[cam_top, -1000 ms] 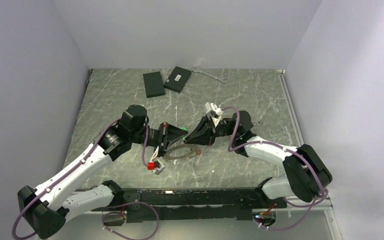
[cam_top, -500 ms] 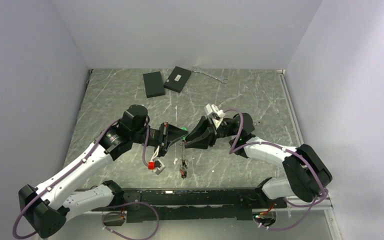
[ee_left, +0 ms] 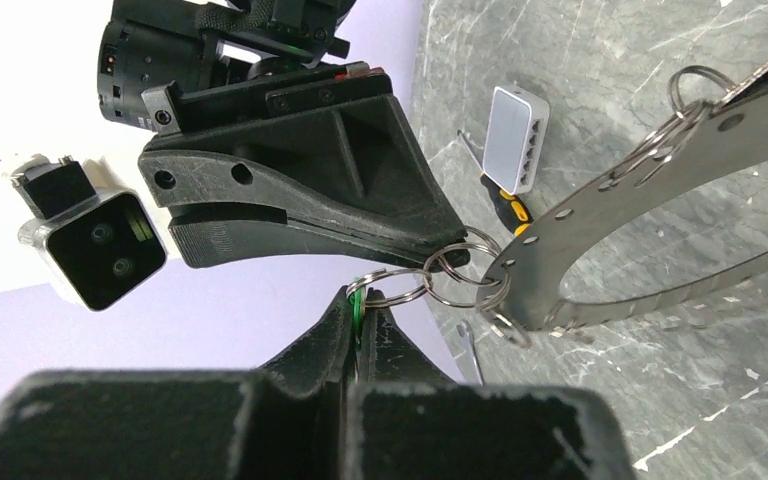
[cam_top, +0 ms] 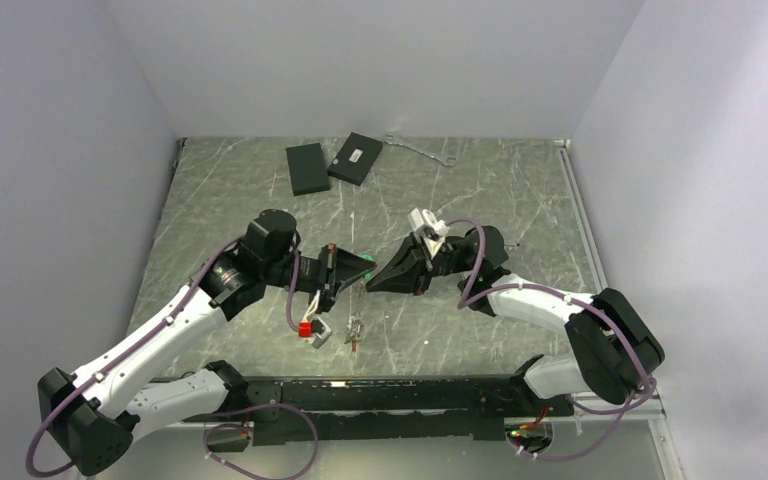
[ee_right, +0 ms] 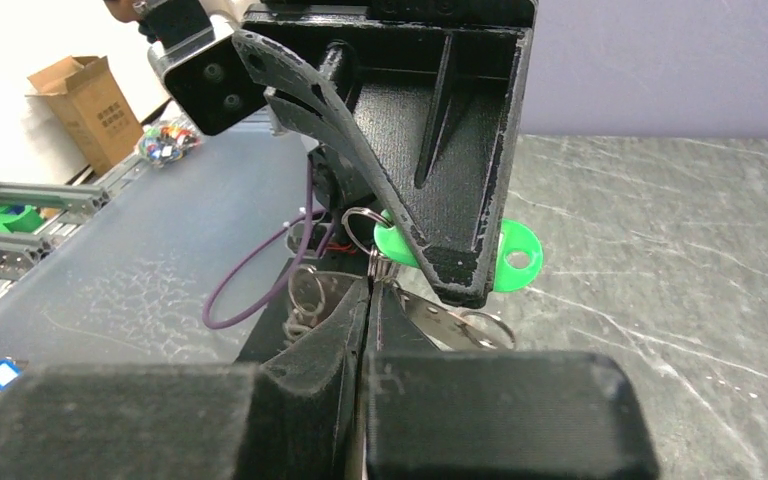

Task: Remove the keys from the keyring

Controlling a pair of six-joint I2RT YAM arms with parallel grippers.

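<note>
We're above the table (cam_top: 520, 200) and the two arms meet tip to tip. The left gripper (ee_left: 359, 304) is clamped tight on the green key (ee_right: 516, 256), with both fingers pressed flat against its plastic head. Facing it, the right gripper (ee_right: 371, 292) is pinched closed on the small rings (ee_left: 430, 283), a short chain of wire loops that runs from the green key to the keyring (ee_left: 610, 215). We can't tell exactly which loop it has.

The keyring dangles from that chain just below both grippers. The left wrist view shows it as a broad grey band dotted with holes, with more wire loops threaded further along it. From above we see it almost edge-on and tilted, with a red key (cam_top: 356, 346) showing at its low end. We can't tell whether that end touches the table.

Beyond the ring, a screwdriver (ee_left: 508, 207) and a white box (ee_left: 516, 140) lie on the table. Two black boxes (cam_top: 307, 168) and a wrench (cam_top: 420, 150) sit at the far edge, well apart from the grippers.
</note>
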